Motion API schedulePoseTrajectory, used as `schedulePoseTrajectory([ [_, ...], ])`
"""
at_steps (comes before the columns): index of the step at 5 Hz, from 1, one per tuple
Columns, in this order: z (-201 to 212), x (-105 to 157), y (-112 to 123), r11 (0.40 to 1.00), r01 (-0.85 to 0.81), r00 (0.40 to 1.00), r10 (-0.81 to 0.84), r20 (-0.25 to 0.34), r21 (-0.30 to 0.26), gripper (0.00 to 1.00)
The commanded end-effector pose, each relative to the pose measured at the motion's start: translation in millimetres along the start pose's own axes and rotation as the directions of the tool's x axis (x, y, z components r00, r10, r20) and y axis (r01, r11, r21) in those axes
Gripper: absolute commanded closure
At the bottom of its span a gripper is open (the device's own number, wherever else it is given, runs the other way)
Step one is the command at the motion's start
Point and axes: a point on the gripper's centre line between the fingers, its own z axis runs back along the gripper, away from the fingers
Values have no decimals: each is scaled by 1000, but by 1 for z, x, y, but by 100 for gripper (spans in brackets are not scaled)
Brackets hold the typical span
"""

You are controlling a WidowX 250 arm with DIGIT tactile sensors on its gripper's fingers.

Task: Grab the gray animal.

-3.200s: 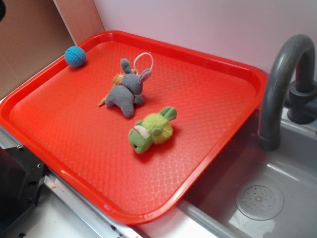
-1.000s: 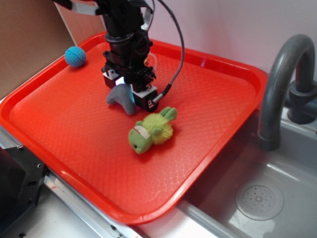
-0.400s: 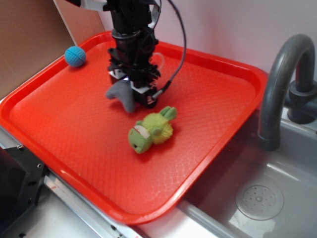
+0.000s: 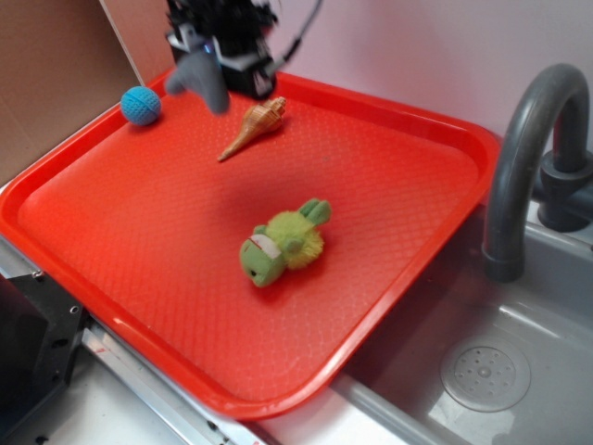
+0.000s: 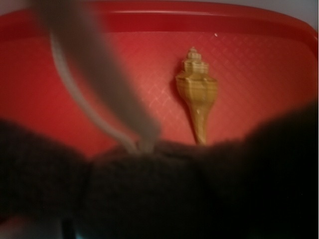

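The gray animal (image 4: 198, 79) hangs in the air above the back left of the red tray (image 4: 417, 120), its stubby legs pointing down. My gripper (image 4: 220, 60) is shut on it, at the top edge of the exterior view. In the wrist view the gray animal (image 5: 159, 194) fills the lower half as a dark blurred mass, with one long ear (image 5: 94, 69) and its white string loop (image 5: 67, 74) dangling toward the tray. My fingers are hidden behind the plush.
A tan spiral seashell (image 4: 252, 126) (image 5: 197, 92) lies on the tray below the gripper. A fuzzy green plush animal (image 4: 283, 243) rests mid-tray, and a blue ball (image 4: 141, 105) sits at the back left corner. A gray faucet (image 4: 528, 148) and sink (image 4: 482, 371) stand to the right.
The gripper came down onto the gray animal, shut on it and has lifted it up and back. The seashell that lay under the toy now shows.
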Motion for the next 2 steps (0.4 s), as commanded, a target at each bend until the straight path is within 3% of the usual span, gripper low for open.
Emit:
schedulePoseTrajectory([
  [1, 91, -33, 14, 990, -54, 980, 78, 186, -132, 100],
  [2, 91, -33, 14, 990, -54, 980, 78, 186, -132, 0],
])
